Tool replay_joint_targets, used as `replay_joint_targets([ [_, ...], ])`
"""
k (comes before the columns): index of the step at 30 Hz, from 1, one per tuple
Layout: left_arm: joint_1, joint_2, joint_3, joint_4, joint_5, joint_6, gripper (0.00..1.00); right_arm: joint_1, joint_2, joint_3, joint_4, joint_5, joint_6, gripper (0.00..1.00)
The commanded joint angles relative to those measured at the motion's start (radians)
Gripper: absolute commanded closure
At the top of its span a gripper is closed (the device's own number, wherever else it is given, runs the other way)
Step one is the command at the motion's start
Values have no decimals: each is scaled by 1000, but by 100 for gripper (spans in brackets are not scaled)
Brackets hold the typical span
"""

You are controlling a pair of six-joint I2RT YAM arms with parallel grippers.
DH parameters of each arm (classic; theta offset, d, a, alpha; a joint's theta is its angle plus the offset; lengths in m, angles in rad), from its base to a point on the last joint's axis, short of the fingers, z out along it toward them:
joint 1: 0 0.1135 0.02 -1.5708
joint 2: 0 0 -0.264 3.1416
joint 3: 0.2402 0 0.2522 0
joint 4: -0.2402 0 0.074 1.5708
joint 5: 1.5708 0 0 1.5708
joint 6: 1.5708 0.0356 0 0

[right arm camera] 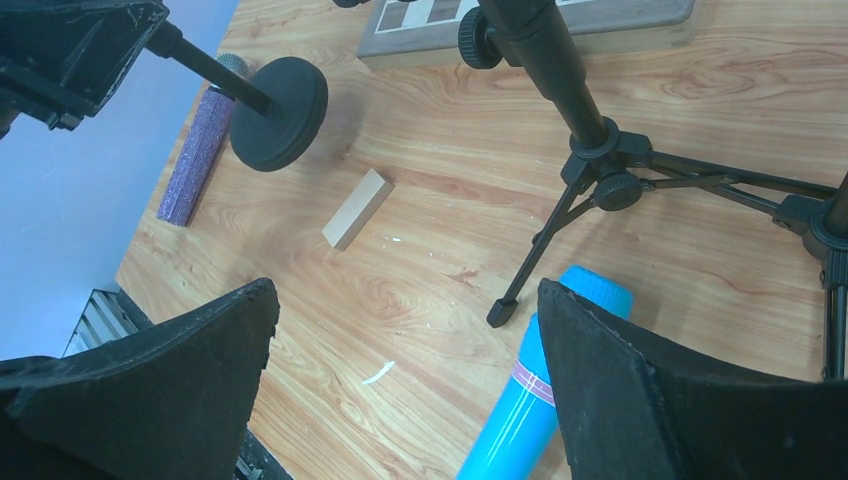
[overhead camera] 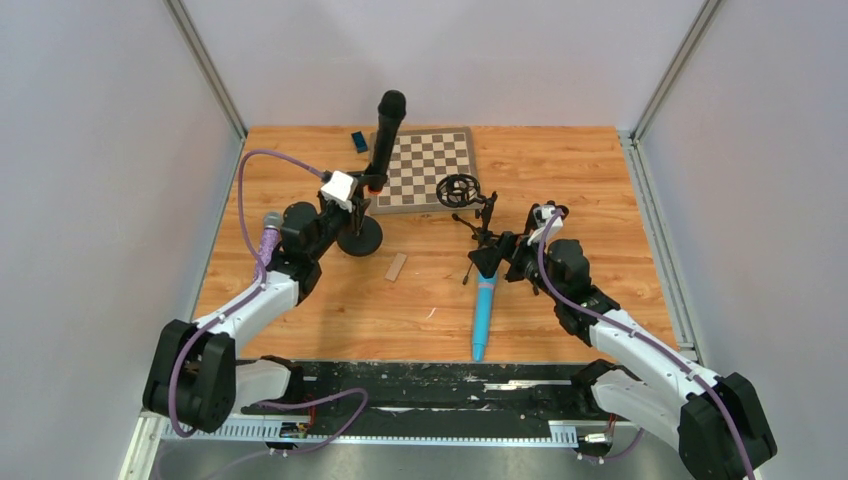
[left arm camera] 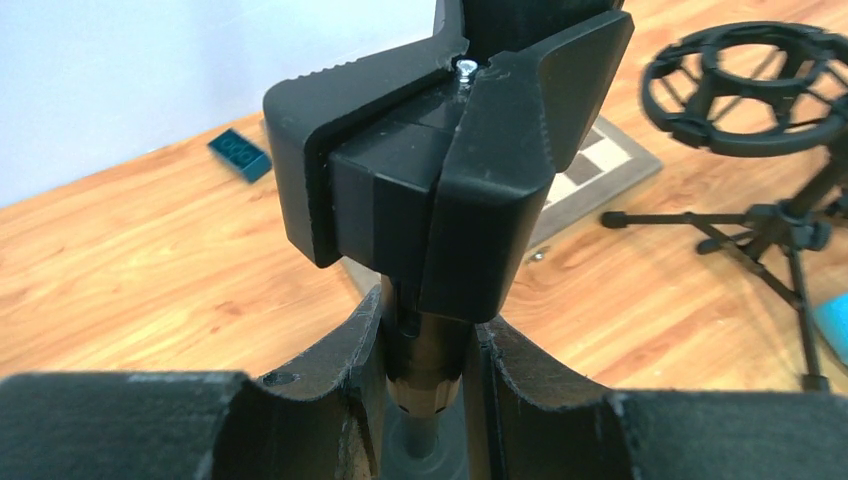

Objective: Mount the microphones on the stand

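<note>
Clamping the left pincer [left arm camera: 425, 350] narrow on the post of the round-base stand [overhead camera: 360, 238], probably to steady the black microphone [overhead camera: 386, 130] upright on top; hovering the right pincer [right arm camera: 410, 340] wide over the light blue microphone [right arm camera: 520, 420] on the desk [overhead camera: 560, 170], with the purple microphone [overhead camera: 268, 240] lying apart near its left edge.

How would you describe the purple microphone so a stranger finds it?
Start at the chessboard at the far middle of the table, then find the round black stand base by its near left corner. Left of that base lies the purple microphone. Its purple body and silver grille set it apart from the light blue microphone and the black microphone.
</note>
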Motion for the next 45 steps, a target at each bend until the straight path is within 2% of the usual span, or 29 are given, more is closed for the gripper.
replay_joint_targets([
  [1, 50, 16, 18, 250, -53, -35, 100, -9, -9, 0, 3, -4, -18, 0],
  [9, 222, 109, -10, 428, 7, -148, 100, -14, -2, -4, 3, -3, -30, 0],
  [21, 283, 283, -33, 695, -50, -171, 100, -22, 8, -4, 3, -2, -33, 0],
  [40, 297, 385, -38, 733, -36, -133, 100, -35, 10, -5, 2, -10, -40, 0],
  [41, 297, 383, -38, 730, -40, -133, 99, -35, 10, -6, 2, -11, -39, 0],
  [43, 297, 382, -33, 718, -41, -132, 91, -35, 11, -5, 2, -13, -38, 0],
  [45, 297, 379, -25, 701, -31, -129, 78, -37, 11, -4, 1, -14, -41, 0],
])
